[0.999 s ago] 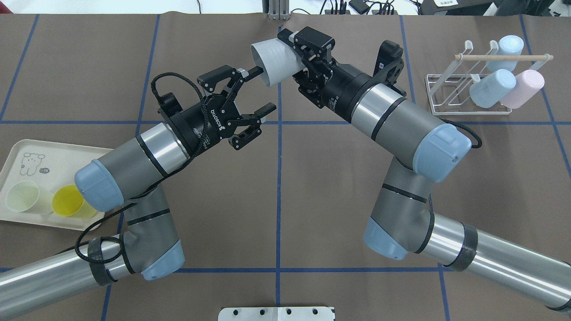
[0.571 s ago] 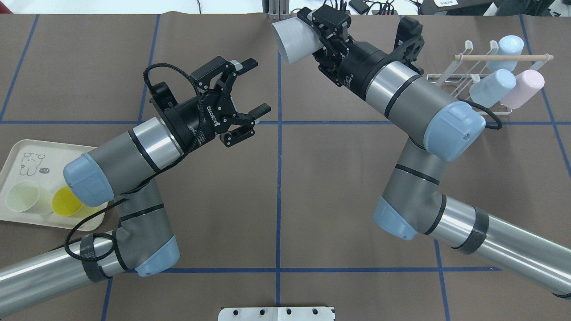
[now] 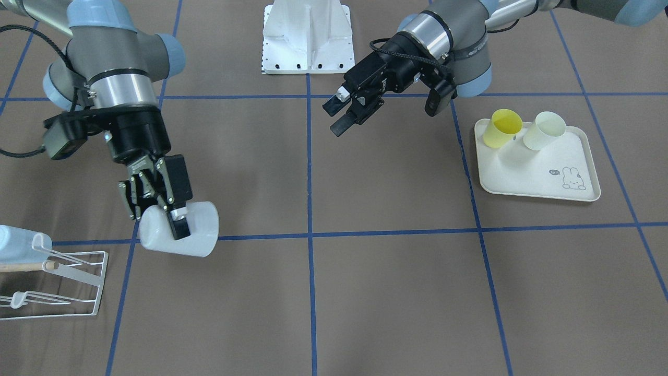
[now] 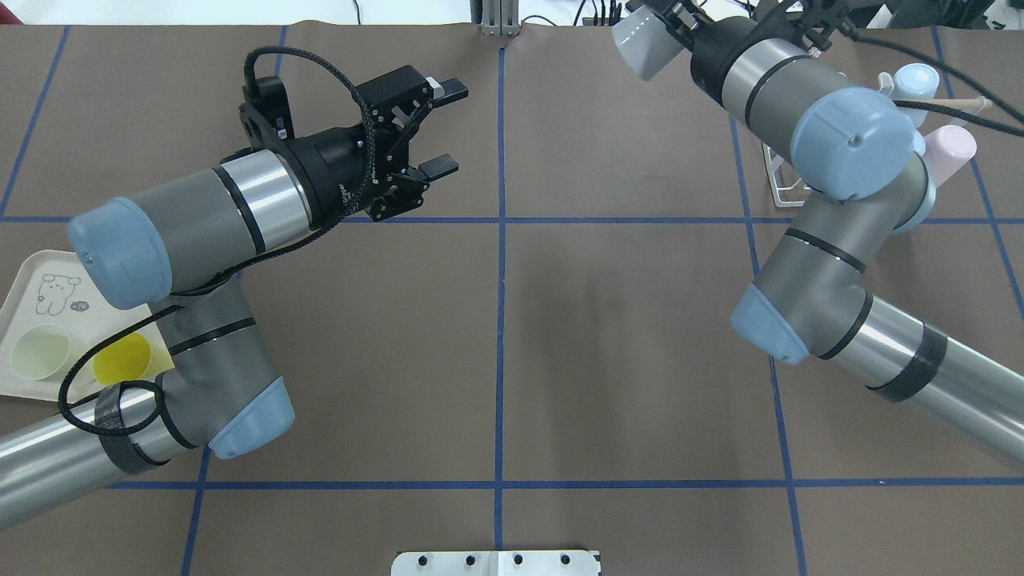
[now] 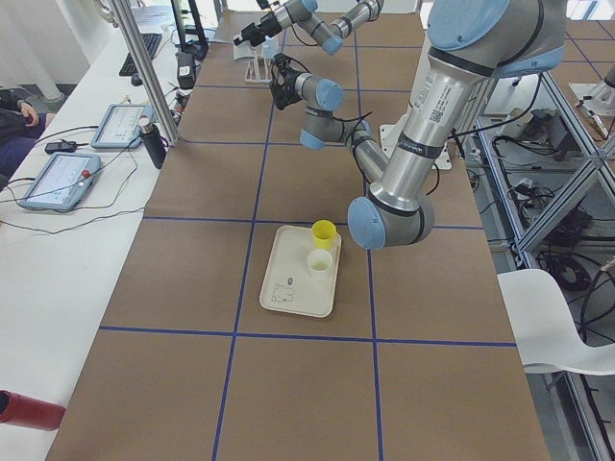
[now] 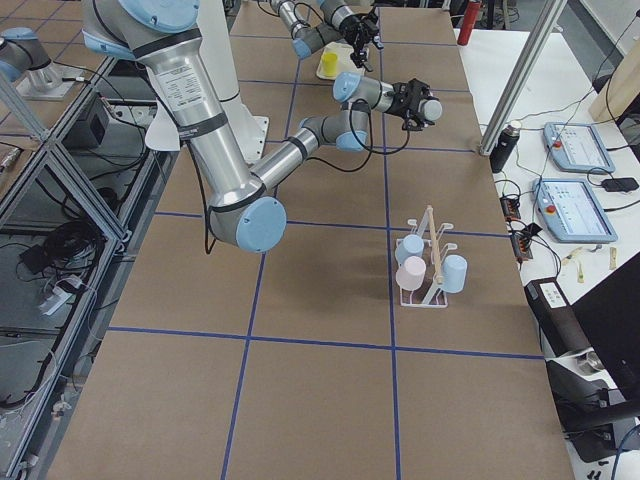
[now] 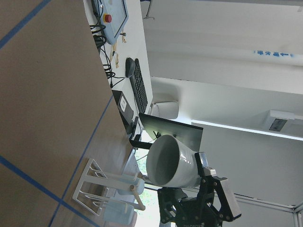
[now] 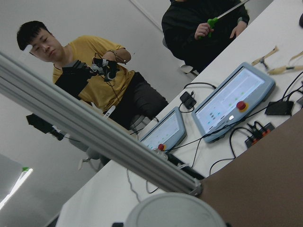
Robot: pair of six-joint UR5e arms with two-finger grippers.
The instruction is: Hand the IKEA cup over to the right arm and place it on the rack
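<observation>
Swung away from centre since a second ago, my right arm's black two-finger gripper (image 3: 159,219) clenches the white plastic cup (image 3: 195,235) aloft beside the small white wire rack (image 3: 78,284); left gripper (image 3: 338,114) hangs released, empty; handover done, I judge; next: upend it onto that rack.

A cream tray (image 3: 522,175) with a rabbit print (image 3: 573,177) lay toward the bench's left end. Along its side farther from the operators' edge, a yellow cup (image 3: 502,127) and a pale cup (image 3: 544,130) stood upright, just beside each other. Blue tape lines (image 4: 500,320) crossed the brown cover (image 4: 624,360) in a grid. Toward the right end, a pink cup (image 6: 411,272) and two pale blue cups (image 6: 454,273) leaned close together. Beyond the operators' edge, two touch-screen pendants (image 6: 578,148) lay on a white side table (image 6: 600,100).
</observation>
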